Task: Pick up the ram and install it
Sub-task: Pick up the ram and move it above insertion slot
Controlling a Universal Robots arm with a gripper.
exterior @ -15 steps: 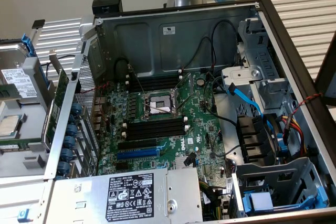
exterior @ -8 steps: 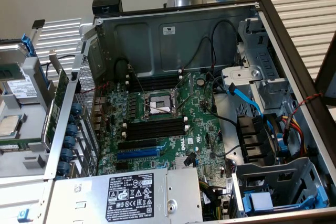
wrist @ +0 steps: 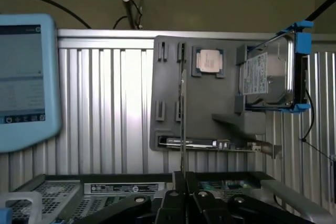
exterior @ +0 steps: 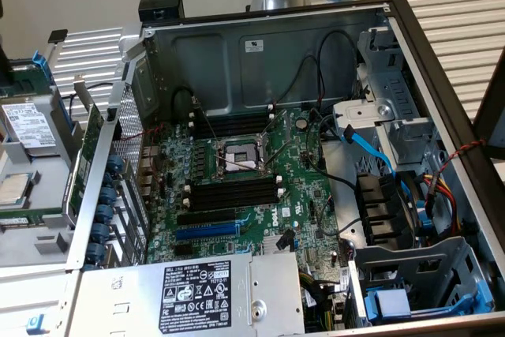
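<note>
The gripper (wrist: 182, 176), clamped on the edge-on ram (wrist: 182, 119), should carry it plumb toward the memory slots (exterior: 234, 192) at six o'clock of the socket (exterior: 237, 159).

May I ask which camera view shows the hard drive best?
The wrist view: the hard drive sits whole, label visible, in its blue bracket. The exterior view catches it at the exterior view's left edge, partly cut off.

"Where does the motherboard (exterior: 237, 187) sit?"

"At the centre of the exterior view, flat inside the open computer case (exterior: 316, 61). The power supply (exterior: 197, 293) is below it and the drive cage (exterior: 418, 274) at lower right."

"And at the left edge?"

"A tray (exterior: 51, 171), with a hard drive (exterior: 28, 124) above a processor (exterior: 16, 187)."

"The ram (wrist: 182, 108)?"

"Upright, pinched in the gripper (wrist: 182, 177), in front of that tray."
</note>
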